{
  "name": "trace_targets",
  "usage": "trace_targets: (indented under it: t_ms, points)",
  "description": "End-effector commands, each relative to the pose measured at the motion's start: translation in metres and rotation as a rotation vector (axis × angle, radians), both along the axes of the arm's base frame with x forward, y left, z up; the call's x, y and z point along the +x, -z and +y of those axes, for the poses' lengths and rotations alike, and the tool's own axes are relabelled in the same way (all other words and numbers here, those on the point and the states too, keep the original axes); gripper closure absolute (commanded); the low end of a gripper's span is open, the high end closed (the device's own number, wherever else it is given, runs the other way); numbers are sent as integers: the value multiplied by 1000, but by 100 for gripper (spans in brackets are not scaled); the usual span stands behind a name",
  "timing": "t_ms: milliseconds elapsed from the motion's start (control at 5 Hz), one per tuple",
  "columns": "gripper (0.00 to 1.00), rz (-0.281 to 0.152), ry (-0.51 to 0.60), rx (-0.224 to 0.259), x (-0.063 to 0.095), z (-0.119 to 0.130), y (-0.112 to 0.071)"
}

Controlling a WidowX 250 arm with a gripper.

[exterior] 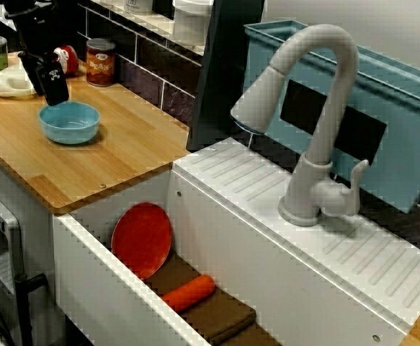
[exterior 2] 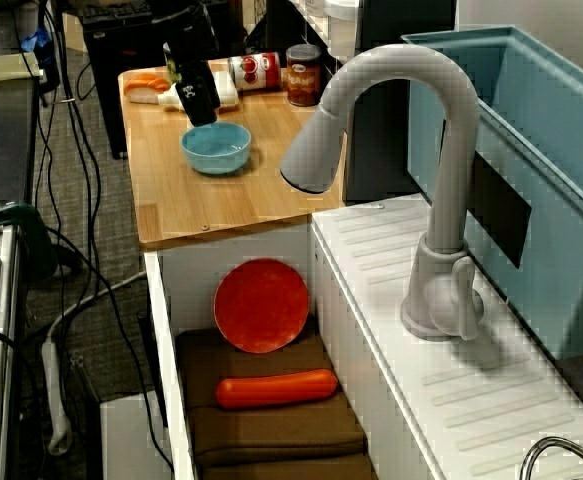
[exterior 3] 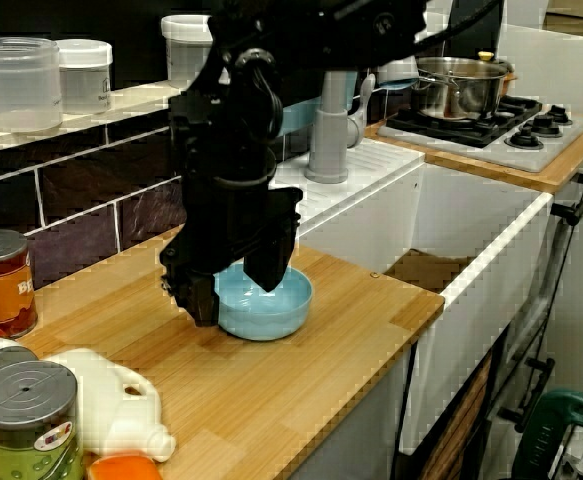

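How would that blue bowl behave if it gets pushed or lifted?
The blue bowl looks rigid and glossy, so probably slippery to pinch. Its wide, low shape suggests it would slide on the smooth wooden counter rather than tip. It seems empty, so likely light.

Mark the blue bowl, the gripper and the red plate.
blue bowl (exterior: 69, 122): the high side view, on its inner floor.
gripper (exterior 3: 237, 292): the low view, midway between its fingertips.
red plate (exterior 2: 262, 305): the high end-on view, middle of its face.

Black gripper (exterior 3: 236, 296) hangs right over the blue bowl (exterior 3: 277, 306) on the wood counter (exterior 3: 356, 335), jaws spread, maybe touching its rim.
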State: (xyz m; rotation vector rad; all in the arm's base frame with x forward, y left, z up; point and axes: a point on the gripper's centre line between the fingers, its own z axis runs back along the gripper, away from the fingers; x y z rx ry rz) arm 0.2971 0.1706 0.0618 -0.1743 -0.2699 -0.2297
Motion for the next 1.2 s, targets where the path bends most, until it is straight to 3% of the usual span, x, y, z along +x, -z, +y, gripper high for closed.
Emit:
trace_targets:
  t_ms: [0, 800, 1000]
  points:
    - [0, -61, -28, 15, -3, 3, -15]
    - [0, -38, -51, 33, 3, 1, 13]
    - [100, -20, -57, 30, 6, 2, 17]
